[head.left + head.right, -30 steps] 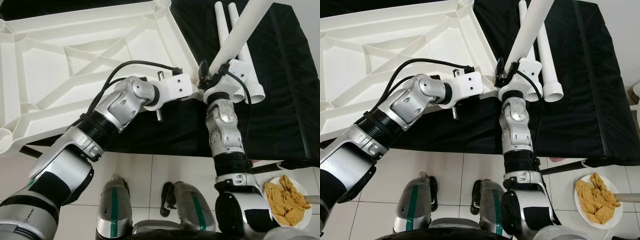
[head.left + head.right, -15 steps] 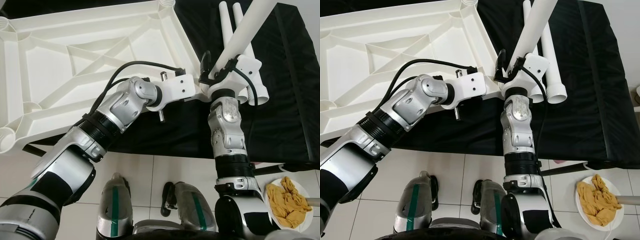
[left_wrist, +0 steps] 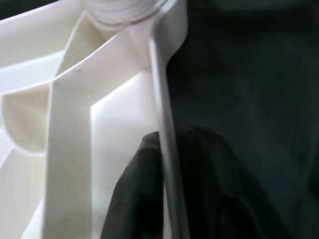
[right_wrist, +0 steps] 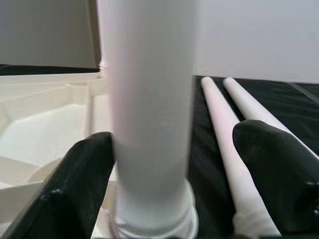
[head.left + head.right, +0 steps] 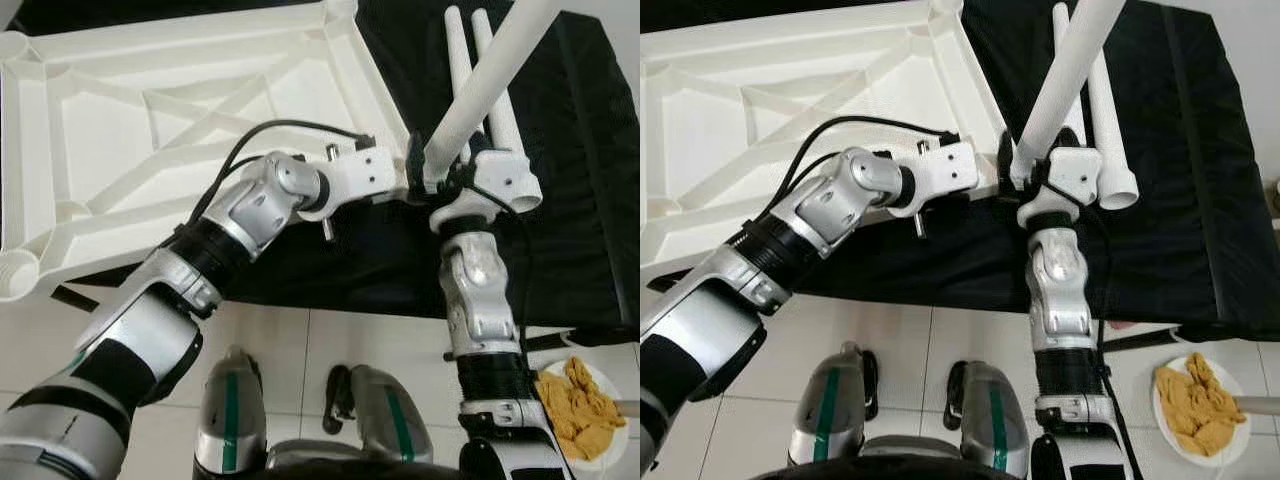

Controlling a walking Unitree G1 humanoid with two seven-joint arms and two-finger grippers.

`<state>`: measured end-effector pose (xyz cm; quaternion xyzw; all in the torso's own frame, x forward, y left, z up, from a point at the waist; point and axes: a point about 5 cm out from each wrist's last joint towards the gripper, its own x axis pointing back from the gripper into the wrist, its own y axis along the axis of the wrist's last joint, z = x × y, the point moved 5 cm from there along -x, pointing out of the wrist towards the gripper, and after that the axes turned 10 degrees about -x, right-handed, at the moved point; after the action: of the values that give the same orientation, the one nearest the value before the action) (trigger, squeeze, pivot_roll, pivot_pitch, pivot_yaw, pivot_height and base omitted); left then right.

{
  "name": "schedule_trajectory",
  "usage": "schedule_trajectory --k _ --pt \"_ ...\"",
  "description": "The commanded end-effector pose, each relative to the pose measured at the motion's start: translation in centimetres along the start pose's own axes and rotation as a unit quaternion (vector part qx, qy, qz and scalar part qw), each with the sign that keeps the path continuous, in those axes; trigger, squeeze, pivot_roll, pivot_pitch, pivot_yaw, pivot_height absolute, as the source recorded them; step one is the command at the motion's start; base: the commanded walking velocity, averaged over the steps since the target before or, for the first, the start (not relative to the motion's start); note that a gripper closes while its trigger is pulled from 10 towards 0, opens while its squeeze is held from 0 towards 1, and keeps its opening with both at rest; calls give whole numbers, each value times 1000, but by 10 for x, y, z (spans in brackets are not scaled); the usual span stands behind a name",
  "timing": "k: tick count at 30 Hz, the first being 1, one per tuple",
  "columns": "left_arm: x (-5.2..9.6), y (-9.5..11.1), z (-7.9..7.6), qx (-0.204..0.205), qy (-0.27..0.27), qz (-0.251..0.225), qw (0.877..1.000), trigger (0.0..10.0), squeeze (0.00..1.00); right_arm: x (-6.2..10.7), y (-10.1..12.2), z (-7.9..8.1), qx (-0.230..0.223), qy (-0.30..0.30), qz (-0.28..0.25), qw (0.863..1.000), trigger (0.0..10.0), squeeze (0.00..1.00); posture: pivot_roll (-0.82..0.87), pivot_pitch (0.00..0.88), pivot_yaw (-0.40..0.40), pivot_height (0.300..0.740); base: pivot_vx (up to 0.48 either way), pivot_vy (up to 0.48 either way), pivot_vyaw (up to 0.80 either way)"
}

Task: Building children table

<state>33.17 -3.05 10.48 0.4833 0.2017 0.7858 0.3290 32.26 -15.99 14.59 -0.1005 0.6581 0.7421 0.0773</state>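
White plastic table leg (image 5: 487, 82) stands in my right gripper (image 4: 169, 164), long axis tilted up and away to my right; the fingers are spread, one touching. My left gripper (image 3: 169, 199) pinches the upturned white tabletop's rim (image 5: 385, 100) (two spare white legs (image 5: 1102, 110) lie on black cloth (image 5: 1200, 200)).

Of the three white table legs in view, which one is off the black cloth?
The leg slanting up through the right gripper. The other two legs lie side by side flat on the black cloth, beyond the gripper.

Raised table leg (image 5: 492, 72) cut off at top, tabletop (image 5: 150, 110) cropped left
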Motion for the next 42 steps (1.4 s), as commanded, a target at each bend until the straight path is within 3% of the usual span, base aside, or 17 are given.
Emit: schedule_trajectory --k 1,11,12,13,18,23,24,31,34,42 --pt "-6 -13 -18 21 -47 18 999 10000 1000 3 5 -5 10 0 -9 1000 10000 0 17 51 -30 740 0 0 0" --pt "-2 -12 -6 13 -32 18 999 10000 1000 16 3 -7 8 8 -9 1000 10000 0 14 44 -20 740 0 0 0" --pt "0 -12 -2 14 -26 17 999 10000 427 18 3 -9 2 5 -11 1000 10000 0 14 42 -18 740 0 0 0" --pt "3 -11 2 14 -20 15 1000 10000 0 20 4 -11 -4 1 -13 1000 10000 0 12 42 -14 740 0 0 0" --pt "13 -6 19 23 10 0 1000 10000 0 27 12 -17 -22 -11 -34 999 10000 0 11 42 -11 740 0 0 0" --pt "13 -5 36 49 53 -4 997 10000 0 34 15 -14 -38 2 -36 999 10000 0 2 46 -1 740 0 0 0" --pt "12 -4 44 64 77 -6 995 10000 0 40 15 -11 -42 19 -30 999 10000 0 -4 48 3 740 0 0 0" --pt "12 -2 60 99 117 -10 988 10000 0 54 8 -5 -79 57 9 995 10000 0 -20 54 12 740 0 0 0" --pt "12 -3 67 108 136 -5 985 10000 0 61 8 3 -131 86 28 987 10000 0 -37 59 23 740 0 0 0" --pt "13 -13 85 132 192 18 972 10000 0 65 14 11 -162 120 39 979 10000 0 -49 61 28 740 0 0 0"
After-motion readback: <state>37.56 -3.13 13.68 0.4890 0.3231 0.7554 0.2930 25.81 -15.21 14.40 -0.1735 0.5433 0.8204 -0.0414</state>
